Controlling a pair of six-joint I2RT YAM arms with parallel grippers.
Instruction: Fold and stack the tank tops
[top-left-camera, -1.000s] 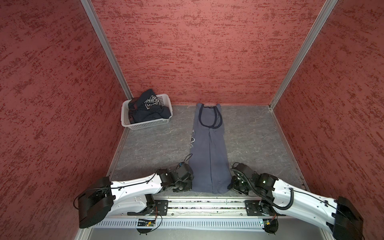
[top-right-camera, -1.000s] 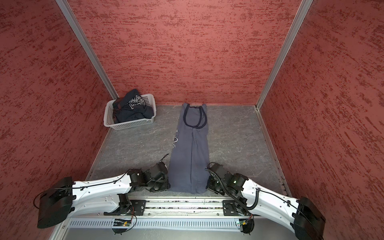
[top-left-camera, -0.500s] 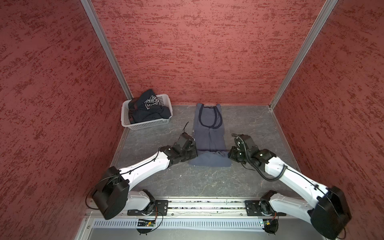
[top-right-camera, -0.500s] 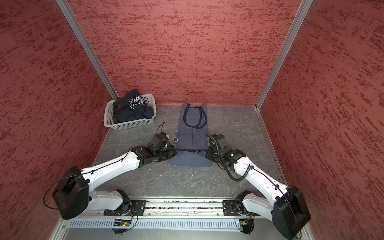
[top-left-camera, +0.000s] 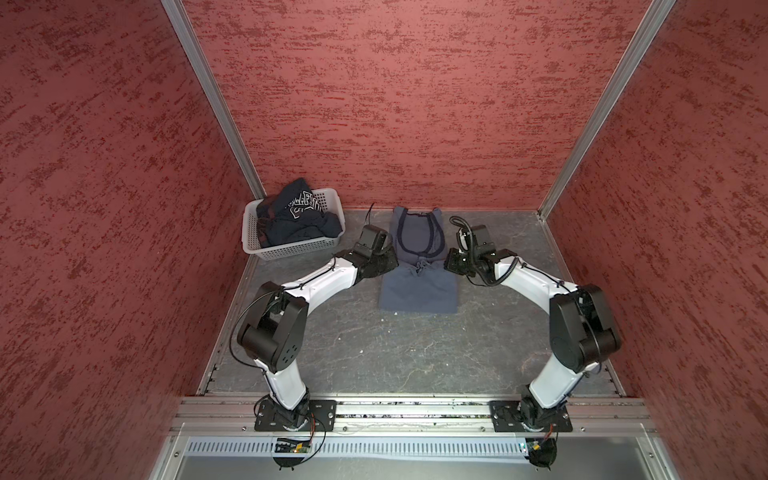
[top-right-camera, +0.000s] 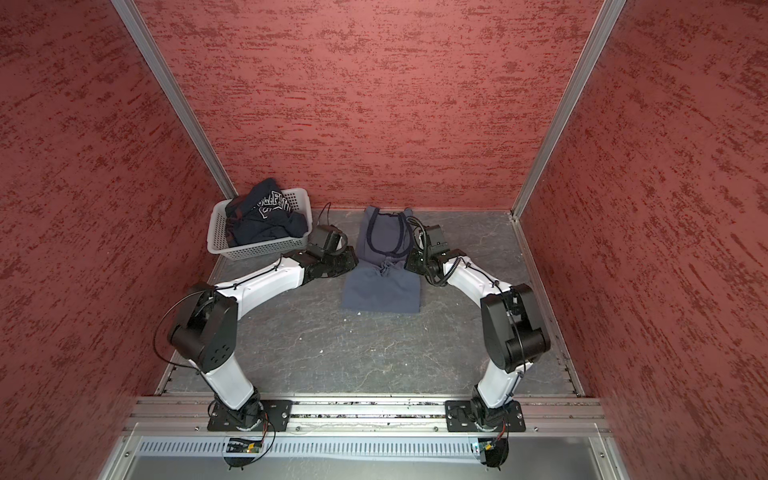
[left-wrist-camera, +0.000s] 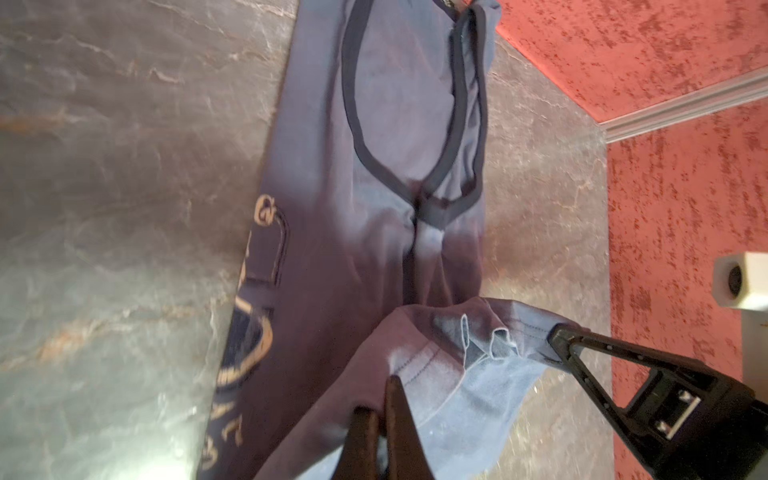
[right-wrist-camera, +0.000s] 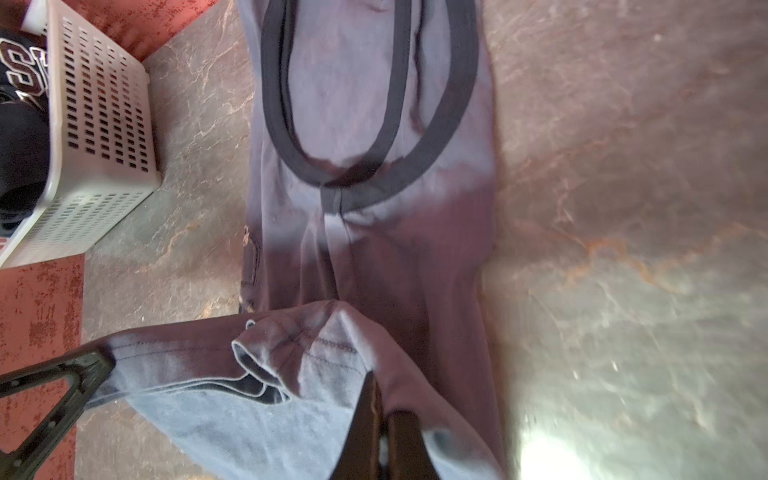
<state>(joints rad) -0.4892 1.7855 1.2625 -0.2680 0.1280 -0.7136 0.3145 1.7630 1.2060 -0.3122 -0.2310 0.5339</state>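
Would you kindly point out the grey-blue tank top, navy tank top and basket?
grey-blue tank top (top-left-camera: 417, 291): in a top view, folded-over half.
navy tank top (top-left-camera: 297, 228): in a top view, bunched cloth.
basket (top-left-camera: 291, 251): in a top view, front wall.

Both arms are reaching toward the far edge of the worktop (top-left-camera: 374, 353), their grippers facing each other.
The left arm (top-left-camera: 324, 282) is rising from the near edge, bending at its black elbow and stretching low toward the far middle. The right arm (top-left-camera: 534, 284) is mirroring it. The left gripper (left-wrist-camera: 380, 401) is pinching the hem of the grey-blue tank top (top-left-camera: 417, 286) with its jaws pressed together. The right gripper (right-wrist-camera: 376, 399) is pinching the hem's opposite end the same way. In both top views the two grippers are sitting near each other but apart, wrists angling inward.
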